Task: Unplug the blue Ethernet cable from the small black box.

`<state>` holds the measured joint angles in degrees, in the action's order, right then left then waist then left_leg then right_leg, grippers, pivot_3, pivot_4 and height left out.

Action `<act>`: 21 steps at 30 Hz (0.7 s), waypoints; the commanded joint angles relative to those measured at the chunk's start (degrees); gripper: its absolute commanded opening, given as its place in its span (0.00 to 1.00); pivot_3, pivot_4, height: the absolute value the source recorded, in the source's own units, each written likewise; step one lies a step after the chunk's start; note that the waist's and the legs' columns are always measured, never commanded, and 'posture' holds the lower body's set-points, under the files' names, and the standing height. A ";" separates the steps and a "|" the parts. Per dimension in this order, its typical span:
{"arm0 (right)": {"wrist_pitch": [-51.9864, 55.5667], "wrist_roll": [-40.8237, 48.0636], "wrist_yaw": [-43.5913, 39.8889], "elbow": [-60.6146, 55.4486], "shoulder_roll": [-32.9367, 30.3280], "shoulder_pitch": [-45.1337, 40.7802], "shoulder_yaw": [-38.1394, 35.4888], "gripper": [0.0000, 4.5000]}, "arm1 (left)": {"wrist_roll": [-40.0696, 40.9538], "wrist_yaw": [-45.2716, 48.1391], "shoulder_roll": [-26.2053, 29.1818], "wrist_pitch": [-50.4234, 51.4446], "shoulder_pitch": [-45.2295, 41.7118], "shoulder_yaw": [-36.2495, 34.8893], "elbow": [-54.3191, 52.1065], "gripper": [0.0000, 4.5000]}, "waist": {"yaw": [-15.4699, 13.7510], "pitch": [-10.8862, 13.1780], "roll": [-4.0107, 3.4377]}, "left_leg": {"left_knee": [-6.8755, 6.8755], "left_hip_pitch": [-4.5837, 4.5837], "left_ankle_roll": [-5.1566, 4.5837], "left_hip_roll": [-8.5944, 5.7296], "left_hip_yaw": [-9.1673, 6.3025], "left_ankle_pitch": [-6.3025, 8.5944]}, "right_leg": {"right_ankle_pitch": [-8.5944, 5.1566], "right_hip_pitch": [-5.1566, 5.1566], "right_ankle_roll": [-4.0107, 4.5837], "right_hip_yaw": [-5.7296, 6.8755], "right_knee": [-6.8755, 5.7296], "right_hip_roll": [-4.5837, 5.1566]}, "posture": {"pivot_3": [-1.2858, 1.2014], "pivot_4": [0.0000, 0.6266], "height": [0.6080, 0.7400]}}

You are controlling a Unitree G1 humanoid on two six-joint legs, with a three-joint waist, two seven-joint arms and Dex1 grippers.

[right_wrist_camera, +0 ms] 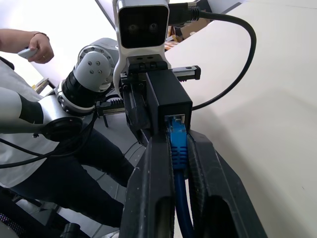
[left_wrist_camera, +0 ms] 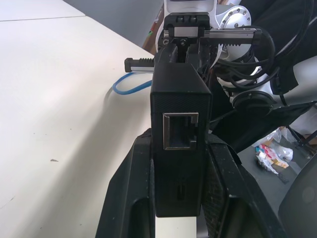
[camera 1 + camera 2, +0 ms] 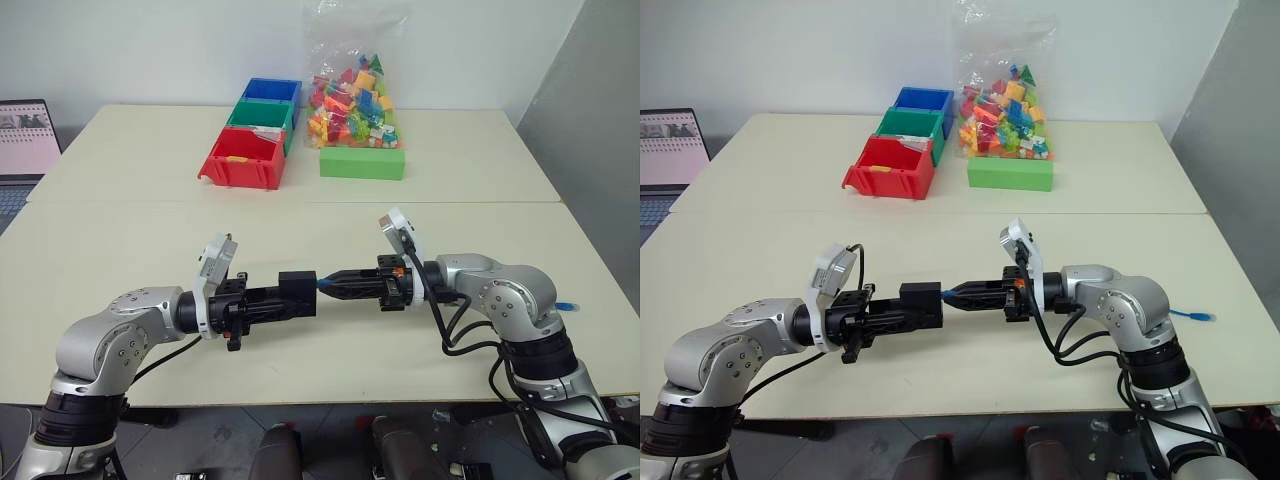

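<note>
Grippers are facing each other in one straight line above the table. Left gripper is squeezing the small black box. Right gripper is pinching the blue cable at its plug, which is sitting in the box. Pulling should be going straight back along that line, toward the robot's right.

Robot lab: pale worktables, sorting bins (toy-block bag), laptop.

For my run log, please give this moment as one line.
left gripper: shut on small black box | right gripper: shut on blue Ethernet cable plug | plug: in port | both above table
</note>
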<state>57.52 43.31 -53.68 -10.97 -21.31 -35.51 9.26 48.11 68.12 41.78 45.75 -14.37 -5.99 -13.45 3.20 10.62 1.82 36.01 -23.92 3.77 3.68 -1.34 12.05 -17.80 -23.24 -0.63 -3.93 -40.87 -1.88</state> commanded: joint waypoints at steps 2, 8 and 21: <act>0.59 1.44 0.03 -1.24 0.31 -1.06 -0.39 0.02 | 0.41 0.90 0.59 -0.86 -0.34 0.18 -2.22 0.18 | 0.00 0.00 0.00 | 0.00 0.00 0.00 0.00 0.00 0.00 | 0.00 0.00 0.00 0.00 0.00 0.00 | 0.52 0.24 1.00; 2.89 3.02 -0.95 0.27 -1.38 -1.08 -2.09 0.02 | 0.36 1.54 1.09 -1.06 0.49 0.01 -2.23 0.18 | 0.00 0.00 0.00 | 0.00 0.00 0.00 0.00 0.00 0.00 | 0.00 0.00 0.00 0.00 0.00 0.00 | 0.52 0.24 1.00; 3.54 4.30 0.06 1.65 -5.32 1.87 -5.89 0.02 | 0.37 0.51 1.60 -1.64 2.33 -2.10 -1.30 0.18 | 0.07 0.01 -0.01 | -0.03 0.00 -0.01 0.01 0.02 0.00 | 0.00 -0.02 0.00 -0.03 0.04 -0.01 | 0.52 0.24 1.00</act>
<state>61.18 46.28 -53.88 -7.95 -26.56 -33.66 5.44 48.13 68.29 42.50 45.30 -11.95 -6.46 -13.65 3.27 10.63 1.81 35.97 -23.92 3.77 3.70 -1.33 12.05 -17.81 -23.26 -0.63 -3.95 -40.83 -1.90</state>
